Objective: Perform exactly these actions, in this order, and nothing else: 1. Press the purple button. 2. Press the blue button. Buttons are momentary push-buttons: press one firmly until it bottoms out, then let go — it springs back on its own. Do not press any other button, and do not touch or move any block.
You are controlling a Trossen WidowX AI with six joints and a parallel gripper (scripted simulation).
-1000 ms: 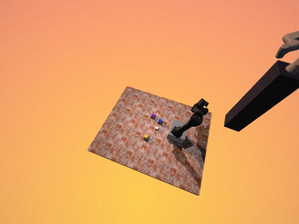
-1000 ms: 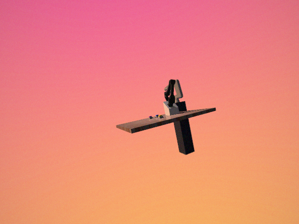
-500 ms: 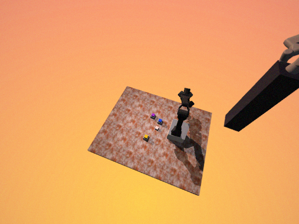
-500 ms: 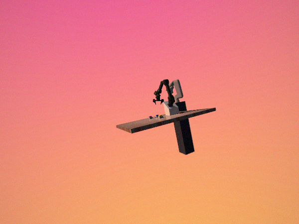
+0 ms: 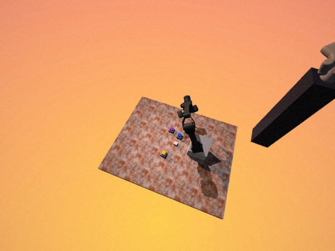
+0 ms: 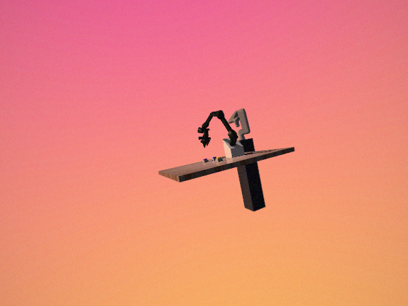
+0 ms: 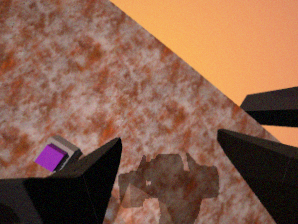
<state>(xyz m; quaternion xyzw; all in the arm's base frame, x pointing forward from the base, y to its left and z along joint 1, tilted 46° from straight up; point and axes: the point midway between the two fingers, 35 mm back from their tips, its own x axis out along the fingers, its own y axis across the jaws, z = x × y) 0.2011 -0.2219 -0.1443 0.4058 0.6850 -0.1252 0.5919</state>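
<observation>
The purple button (image 5: 171,129) (image 6: 205,160) (image 7: 51,157) stands on the table, its purple cap raised above a dark and grey housing. In the wrist view it lies at the lower left, outside the fingers and partly behind the left one. The blue button (image 5: 180,135) (image 6: 214,158) stands between the purple button and the arm's base, also raised; it is outside the wrist view. My gripper (image 6: 204,146) (image 7: 169,138) is open and empty, pointing down well above the table, off to one side of the purple button. Its fingers are hard to make out in the top view.
A yellow button (image 5: 163,153) (image 6: 219,159) and a small pale block (image 5: 176,144) stand near the blue button. The arm is mounted on a grey pedestal (image 5: 206,143) (image 6: 234,151). A dark pillar (image 5: 285,111) (image 6: 253,190) with a grey shape on top stands beyond the table edge.
</observation>
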